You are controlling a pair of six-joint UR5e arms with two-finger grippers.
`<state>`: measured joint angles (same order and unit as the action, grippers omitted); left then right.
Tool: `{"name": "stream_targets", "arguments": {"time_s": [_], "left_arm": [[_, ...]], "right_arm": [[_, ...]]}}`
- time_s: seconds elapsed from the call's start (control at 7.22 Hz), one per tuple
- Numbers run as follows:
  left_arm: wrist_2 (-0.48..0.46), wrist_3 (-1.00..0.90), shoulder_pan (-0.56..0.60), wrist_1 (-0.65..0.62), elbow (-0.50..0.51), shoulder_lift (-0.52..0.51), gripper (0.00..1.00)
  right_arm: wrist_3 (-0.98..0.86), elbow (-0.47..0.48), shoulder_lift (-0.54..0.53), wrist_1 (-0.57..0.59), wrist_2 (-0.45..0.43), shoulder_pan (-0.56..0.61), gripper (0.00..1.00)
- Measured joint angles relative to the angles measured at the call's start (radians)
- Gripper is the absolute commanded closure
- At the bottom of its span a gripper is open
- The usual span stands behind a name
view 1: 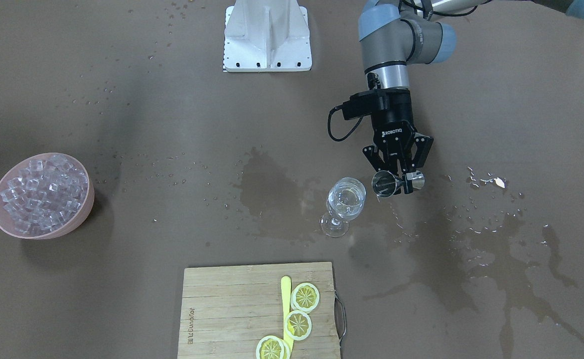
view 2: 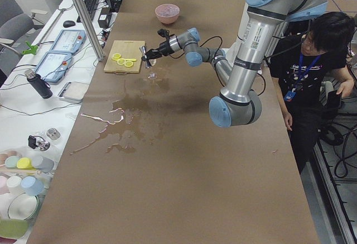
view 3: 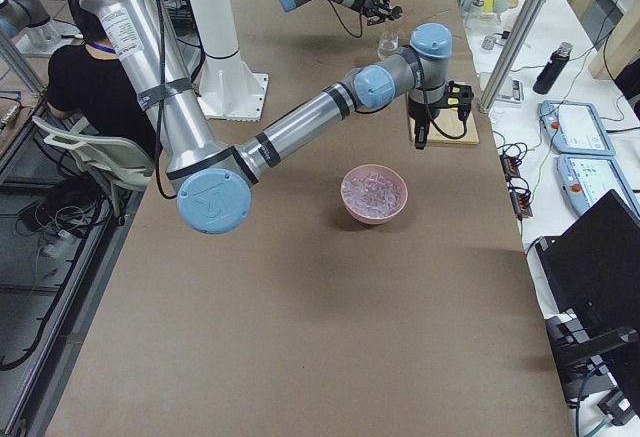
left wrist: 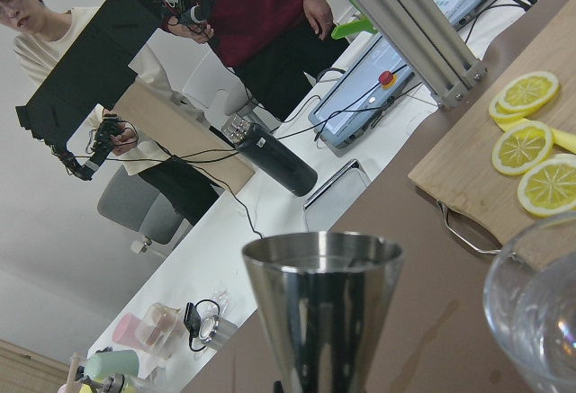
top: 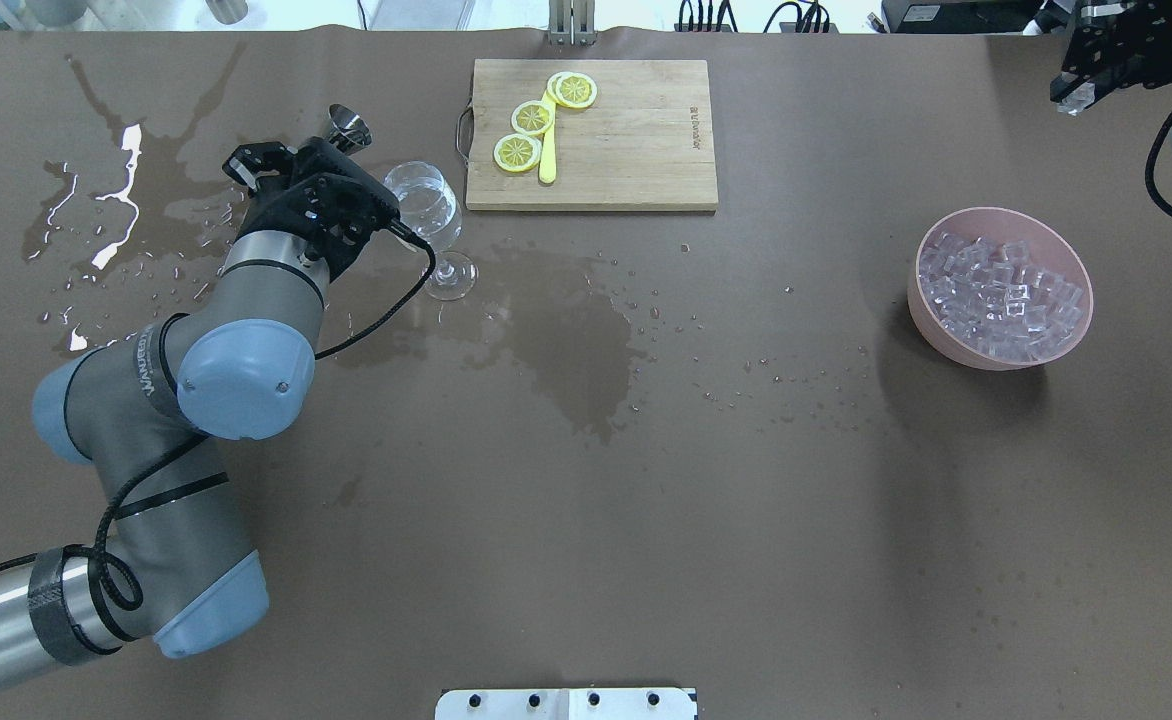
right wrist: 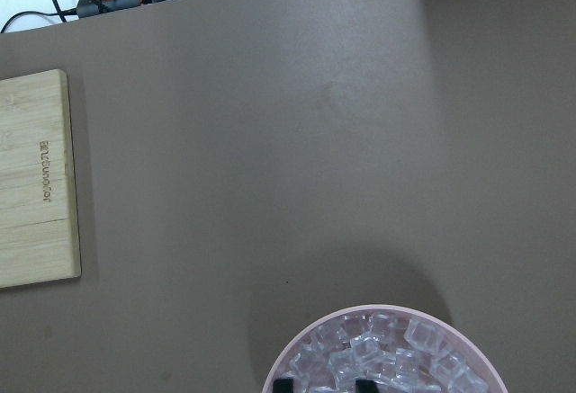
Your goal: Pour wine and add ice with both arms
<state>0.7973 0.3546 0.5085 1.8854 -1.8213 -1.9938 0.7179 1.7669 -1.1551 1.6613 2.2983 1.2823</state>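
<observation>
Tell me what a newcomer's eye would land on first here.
First, the big wet spill spread over the brown table on the robot's left side. It lies close to the left gripper, which holds a tilted steel jigger next to the wine glass. Then come the pink bowl heaped with ice on the robot's right, and the lemon slices on the wooden board at the far edge.

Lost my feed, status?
Left claw shut on jigger, tipped beside glass; wine in glass. Right claw high over bowl of ice, grip unclear. Puddles near glass.
</observation>
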Motion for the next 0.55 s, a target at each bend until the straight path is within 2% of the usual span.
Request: {"name": "stream_targets", "arguments": {"time_s": [0.55], "left_arm": [[-0.052, -0.013, -0.001, -0.105, 0.007, -0.025, 0.76]], "right_arm": [[0.0, 0.0, 0.0, 0.0, 0.001, 0.0, 1.0]]}}
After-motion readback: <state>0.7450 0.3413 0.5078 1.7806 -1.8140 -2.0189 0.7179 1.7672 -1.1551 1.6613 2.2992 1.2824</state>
